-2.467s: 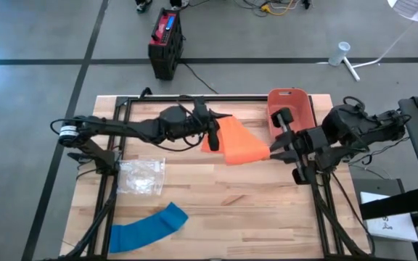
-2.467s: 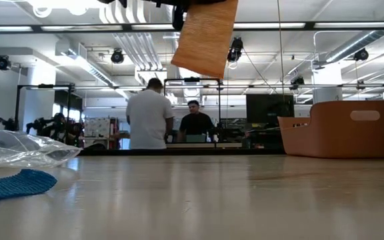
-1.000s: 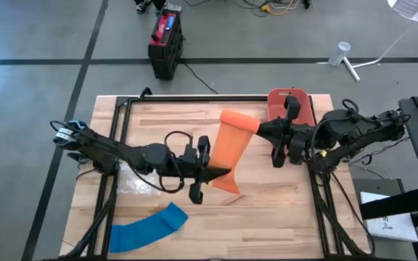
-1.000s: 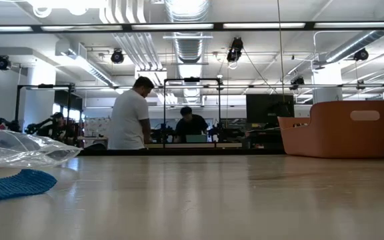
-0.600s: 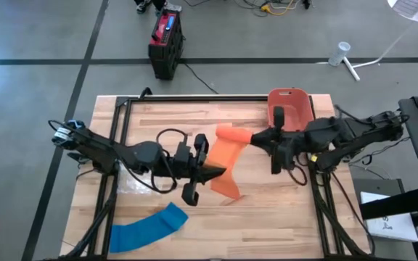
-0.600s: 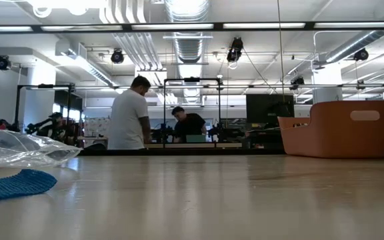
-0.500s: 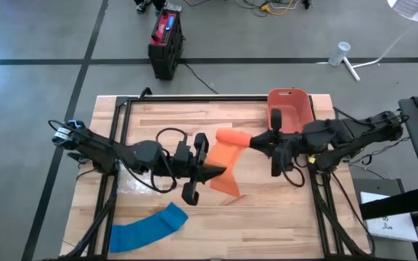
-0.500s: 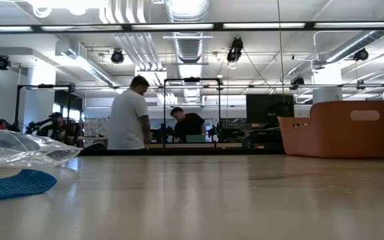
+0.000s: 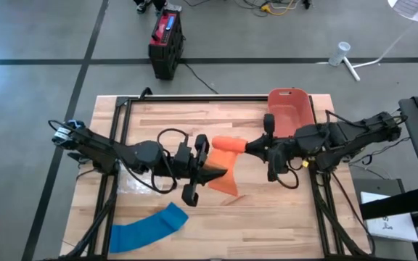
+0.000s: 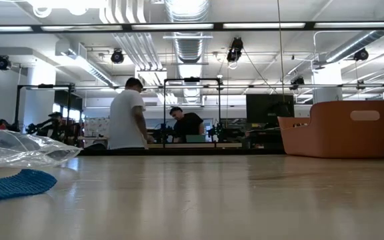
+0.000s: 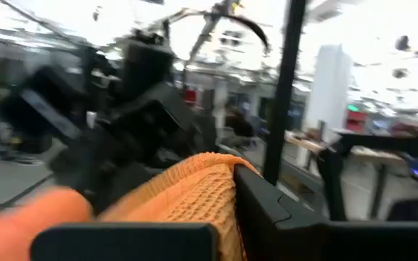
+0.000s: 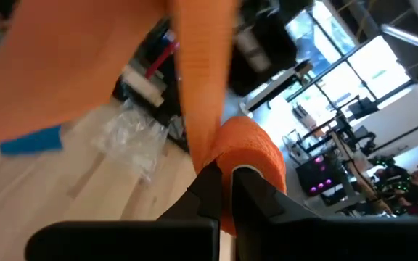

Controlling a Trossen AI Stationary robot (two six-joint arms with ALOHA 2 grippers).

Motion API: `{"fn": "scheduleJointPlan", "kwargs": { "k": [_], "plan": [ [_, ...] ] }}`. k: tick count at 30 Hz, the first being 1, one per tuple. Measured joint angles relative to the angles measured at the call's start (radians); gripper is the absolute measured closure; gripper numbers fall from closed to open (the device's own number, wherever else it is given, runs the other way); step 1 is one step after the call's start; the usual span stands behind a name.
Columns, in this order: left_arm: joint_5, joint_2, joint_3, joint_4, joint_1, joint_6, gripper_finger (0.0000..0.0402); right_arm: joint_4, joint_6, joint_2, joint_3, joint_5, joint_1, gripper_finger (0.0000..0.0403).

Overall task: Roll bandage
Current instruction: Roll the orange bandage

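Observation:
An orange bandage [image 9: 223, 163] hangs in the air between my two grippers, above the middle of the table and out of the low view. Its far end is wound into a small roll [image 9: 228, 143]. From the roll a flat strip runs down toward the near side. My right gripper [image 9: 247, 147] is shut on the roll, coming from the table's right. My left gripper [image 9: 212, 175] is shut on the strip's lower part, coming from the table's left. A blue bandage [image 9: 148, 228] lies flat near the table's front left. My left gripper pinches the strip's lower part [image 11: 207, 194] between its two fingers, coming nearly level from the table's left. The loose end [image 9: 226, 187] hangs just below the fingers, clear of the table. My right gripper pinches the rolled end [image 12: 251, 156] between its two fingertips [image 12: 210, 183], coming about level from the table's right. The roll is lifted clear, and the strip [image 12: 198, 80] runs off it toward my left gripper.
An orange bin [image 9: 290, 110] stands at the far right of the table and shows in the low view as well [image 10: 340, 128]. A clear plastic bag [image 9: 138, 183] lies at the left under my left arm. People stand in the room behind the table [image 10: 128, 120].
My right gripper has moved toward the table's left and a little down, and has turned about its own axis. More of the bandage's far end has wound onto the roll, so the strip between the grippers is shorter. My left gripper has kept its hold.

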Motion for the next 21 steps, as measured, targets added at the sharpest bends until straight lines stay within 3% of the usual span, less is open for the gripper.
{"fn": "scheduleJointPlan", "kwargs": {
  "k": [10,14,17,21],
  "plan": [
    [0.013,0.0,-0.002,-0.139,-0.004,0.007,0.0401,0.09,0.14,-0.026,0.016,0.0,0.0,0.0394],
    [0.007,0.001,-0.003,-0.199,-0.004,0.015,0.0397,0.109,0.112,-0.033,0.018,-0.001,0.0,0.0394],
    [-0.062,0.001,-0.003,-0.243,-0.004,0.029,0.038,0.114,0.052,-0.034,0.018,-0.003,0.002,0.0394],
    [-0.235,-0.003,-0.004,-0.324,-0.004,0.066,0.0338,0.124,0.042,-0.033,0.017,-0.003,0.002,0.0394]
  ]
}}
